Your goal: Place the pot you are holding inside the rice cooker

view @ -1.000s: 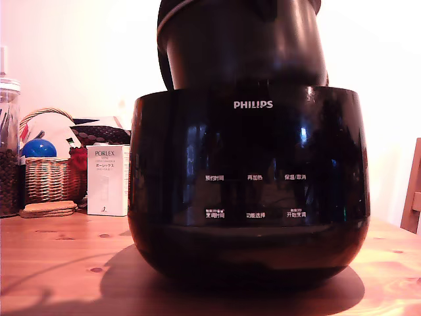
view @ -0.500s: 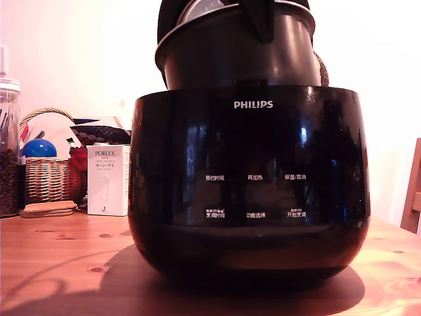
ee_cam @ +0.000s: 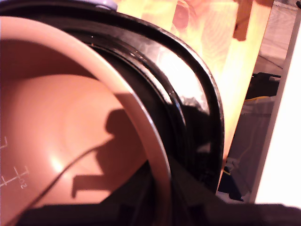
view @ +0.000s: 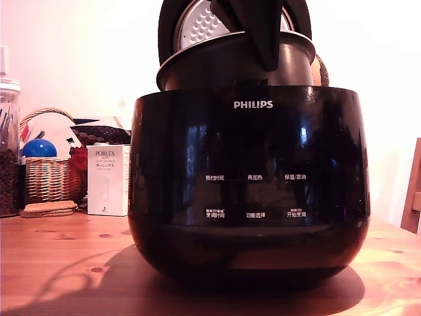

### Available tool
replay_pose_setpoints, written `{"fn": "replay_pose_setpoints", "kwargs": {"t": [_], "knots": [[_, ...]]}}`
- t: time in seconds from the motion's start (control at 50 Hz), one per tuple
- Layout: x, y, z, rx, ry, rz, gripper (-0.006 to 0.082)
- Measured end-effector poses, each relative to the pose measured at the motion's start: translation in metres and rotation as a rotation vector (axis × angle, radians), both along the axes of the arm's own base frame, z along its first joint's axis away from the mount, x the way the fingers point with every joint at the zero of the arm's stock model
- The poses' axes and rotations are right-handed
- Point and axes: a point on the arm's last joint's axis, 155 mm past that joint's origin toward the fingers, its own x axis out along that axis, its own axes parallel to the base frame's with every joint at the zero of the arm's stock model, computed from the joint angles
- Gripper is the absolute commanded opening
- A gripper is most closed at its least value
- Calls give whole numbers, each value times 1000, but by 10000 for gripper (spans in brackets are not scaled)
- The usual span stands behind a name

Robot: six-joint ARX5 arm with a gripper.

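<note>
The rice cooker (view: 250, 197), glossy black with a white PHILIPS logo, stands on the wooden table (view: 59, 263) and fills the middle of the exterior view. Its lid is up behind it, showing the dimpled inner plate (view: 196, 25). The dark grey pot (view: 210, 71) sits tilted and partly sunk into the cooker's opening, with its rim above the cooker's edge. My gripper (view: 264, 49) comes down from above, shut on the pot's near rim. In the wrist view the pot's inside (ee_cam: 70, 132) shows beside the cooker's shiny rim (ee_cam: 188, 94), with my gripper (ee_cam: 157, 197) clamped on the pot's edge.
At the exterior view's left stand a glass jar of dark beans (view: 8, 164), a wicker basket (view: 47, 178) with a blue ball (view: 38, 147), a white PORLEX box (view: 107, 179) and cork coasters (view: 46, 209). A wooden chair edge (view: 413, 191) shows at the right.
The pot has gone down deeper into the cooker. My gripper's finger has come into sight on its rim, and the lid's dimpled plate now shows behind.
</note>
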Motion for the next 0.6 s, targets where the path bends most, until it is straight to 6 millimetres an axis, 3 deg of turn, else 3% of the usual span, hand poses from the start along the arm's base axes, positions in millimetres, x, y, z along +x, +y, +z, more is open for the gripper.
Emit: {"fn": "replay_pose_setpoints", "kwargs": {"t": [0.6], "knots": [[3,-6,-5,30,-66,93,-24]]}}
